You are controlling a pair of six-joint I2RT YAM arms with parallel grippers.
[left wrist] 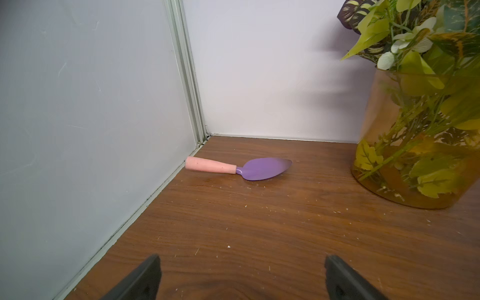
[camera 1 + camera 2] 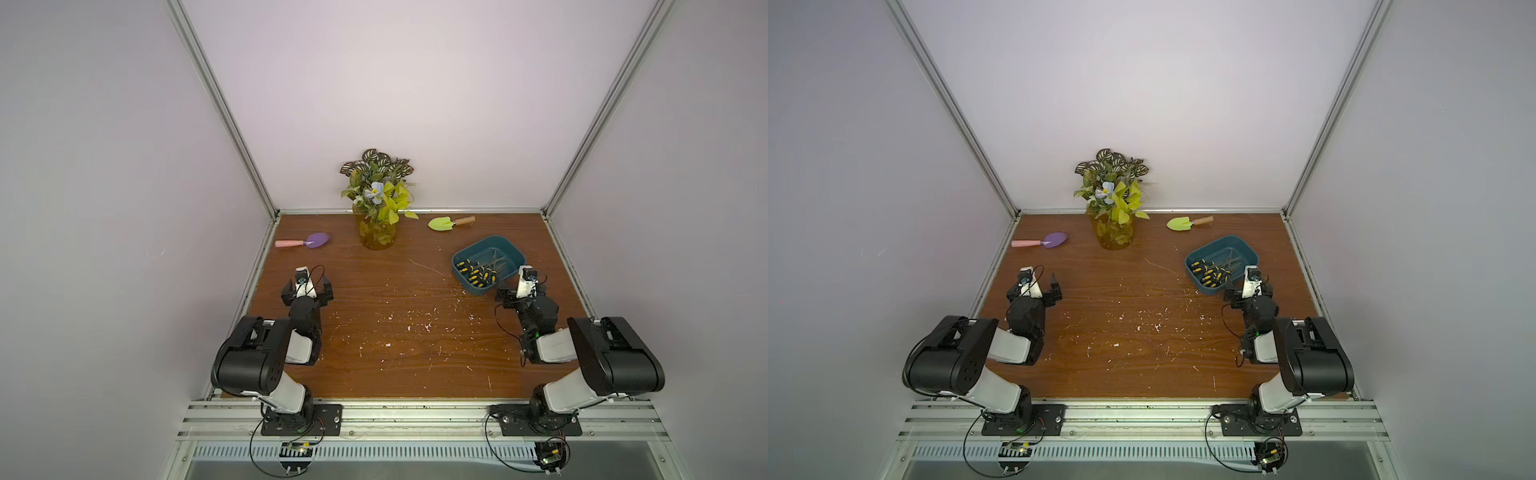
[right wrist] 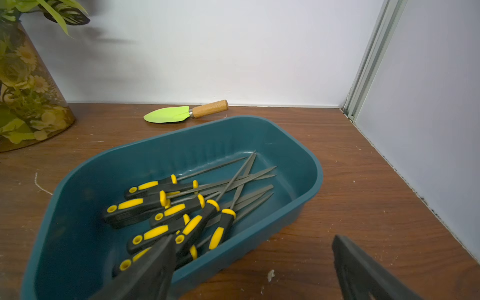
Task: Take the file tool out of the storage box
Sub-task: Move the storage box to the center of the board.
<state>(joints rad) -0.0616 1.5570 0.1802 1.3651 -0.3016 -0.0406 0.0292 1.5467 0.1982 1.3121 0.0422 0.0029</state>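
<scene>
1. The storage box point(image 3: 233, 122) sits on the right side of the desk point(image 2: 395, 299), just ahead of the right arm, so that arm looks like the natural one for the job.
2. The files point(image 3: 181, 207) lie inside it in a loose heap. Their yellow-and-black handles bunch at one end and the thin blades cross toward the other. None is out yet.
3. The right pincer point(image 3: 252, 237) hangs over the box's near edge, spread wide and empty. One finger is above the handles and the other is outside the wall. A handle seems the likely target, being thicker than a blade.
4. The left pincer point(image 1: 241, 257) is also spread and empty, low over bare desk and well apart from the box. It faces a purple trowel point(image 1: 262, 170) and a vase point(image 1: 415, 145), apparently parked out of the way.
</scene>
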